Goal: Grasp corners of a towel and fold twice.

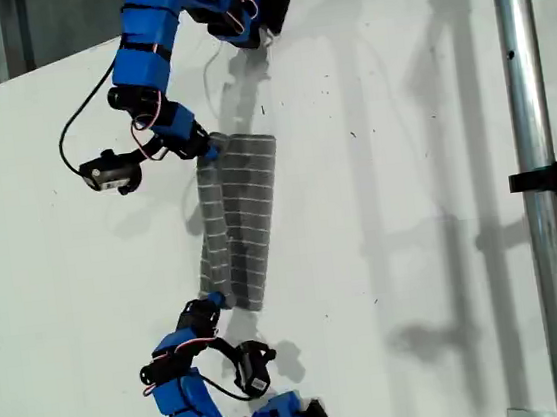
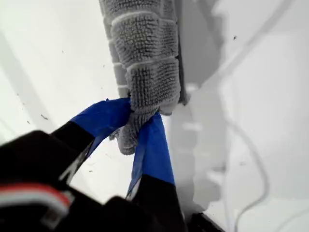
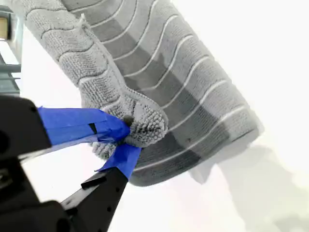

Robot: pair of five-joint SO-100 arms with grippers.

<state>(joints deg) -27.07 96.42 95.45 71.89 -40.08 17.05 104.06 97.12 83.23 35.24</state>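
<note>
Towel-folding check-in from beside my rig. The towel (image 1: 245, 222) lies on the white table (image 1: 403, 154) as a long narrow strip, well off to the exterior view's left of the metal pole (image 1: 536, 189) and running roughly parallel to it. One arm (image 1: 146, 58) reaches to one end of the strip and another arm (image 1: 192, 379) to the opposite end, both on the long edge facing away from the pole. I can't honestly match those two arms to the wrist cams.

My first gripper (image 2: 137, 118) has its blue-taped fingers (image 2: 104, 118) pressed onto a bunched corner (image 2: 133, 130), with the fabric squeezed between them and the rest of the towel (image 2: 145, 53) trailing away. My second gripper (image 3: 126, 137) is doing the same, with its taped fingers (image 3: 77, 123) clamped on another corner (image 3: 145, 128). That corner sits raised over the striped cloth (image 3: 183, 82), which looks doubled beneath it.

My read is that a fold is in progress. Both corners are caught, and the edge away from the pole is lifted and partly carried over the layer below. Whether it's the first or second fold, I can't say for sure.

Next, I'd guess both arms need to travel together toward the pole side, keeping the held edge taut and level between them. They should lay it down flush with the far edge before letting go. If one arm leads, the strip will skew or bunch up.
</note>
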